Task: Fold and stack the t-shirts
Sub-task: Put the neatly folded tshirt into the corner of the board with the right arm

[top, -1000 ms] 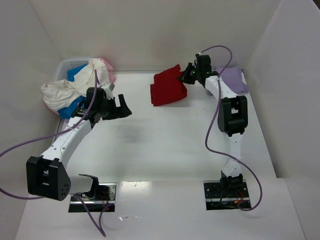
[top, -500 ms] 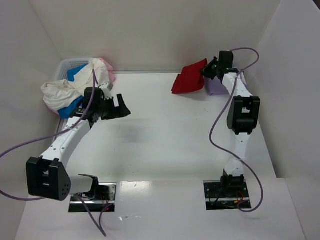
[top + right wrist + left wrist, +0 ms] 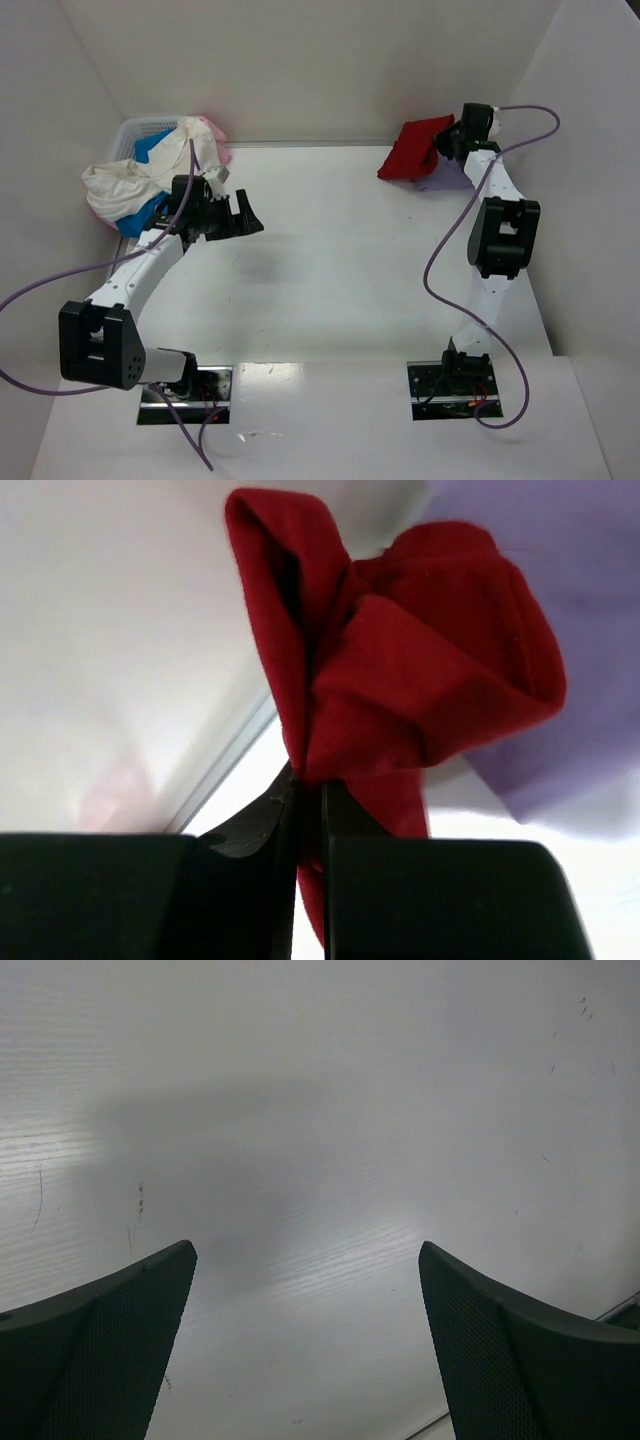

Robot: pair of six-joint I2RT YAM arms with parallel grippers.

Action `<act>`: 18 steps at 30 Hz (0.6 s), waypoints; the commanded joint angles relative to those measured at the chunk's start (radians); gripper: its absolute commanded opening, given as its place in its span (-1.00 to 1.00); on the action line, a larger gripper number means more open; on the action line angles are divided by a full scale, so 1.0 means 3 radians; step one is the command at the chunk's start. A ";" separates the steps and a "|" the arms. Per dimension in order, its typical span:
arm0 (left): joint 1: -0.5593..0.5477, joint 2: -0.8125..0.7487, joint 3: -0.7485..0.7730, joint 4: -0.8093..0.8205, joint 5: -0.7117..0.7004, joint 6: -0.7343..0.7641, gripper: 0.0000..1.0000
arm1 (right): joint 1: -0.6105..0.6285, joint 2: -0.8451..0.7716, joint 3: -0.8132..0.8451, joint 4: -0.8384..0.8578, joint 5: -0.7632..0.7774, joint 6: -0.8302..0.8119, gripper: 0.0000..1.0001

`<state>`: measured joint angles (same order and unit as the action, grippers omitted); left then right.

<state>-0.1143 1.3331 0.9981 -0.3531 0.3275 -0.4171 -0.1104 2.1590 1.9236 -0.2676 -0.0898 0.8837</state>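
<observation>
Nearest to me, my left gripper (image 3: 240, 215) has hardly shifted in the last 1 second. It hovers well above the bare table (image 3: 330, 270), fingers (image 3: 110, 1330) spread wide with nothing between them. Just beyond it on the far left, the cream-white shirt (image 3: 115, 185), the bright blue shirt (image 3: 135, 220) and the pink shirt (image 3: 212, 130) lie heaped in and over the white basket (image 3: 140, 128), not yet folded. The real change is farthest away: my right gripper (image 3: 447, 140) has swung the dark red shirt (image 3: 412, 148) from the far middle of the table into the far right corner, where it now hangs over the near-left edge of the pale lavender shirt (image 3: 447, 180). I cannot tell whether the 2 touch. I take this as the stacking step, red onto lavender, though the red hangs bunched, so it may land untidily. My right fingers (image 3: 250, 825) are pinched nearly together on a fold of the red cloth, holding it up
</observation>
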 commanded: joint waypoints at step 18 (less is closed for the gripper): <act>0.0048 -0.0123 -0.0019 0.0093 0.0222 0.0138 1.00 | -0.0184 -0.1029 -0.1610 0.1025 0.0841 0.0480 -1.00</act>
<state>-0.1062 1.3373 0.9977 -0.3382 0.3676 -0.4068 -0.1360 1.9553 1.4773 -0.0704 0.1127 1.0138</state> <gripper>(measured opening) 0.998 0.105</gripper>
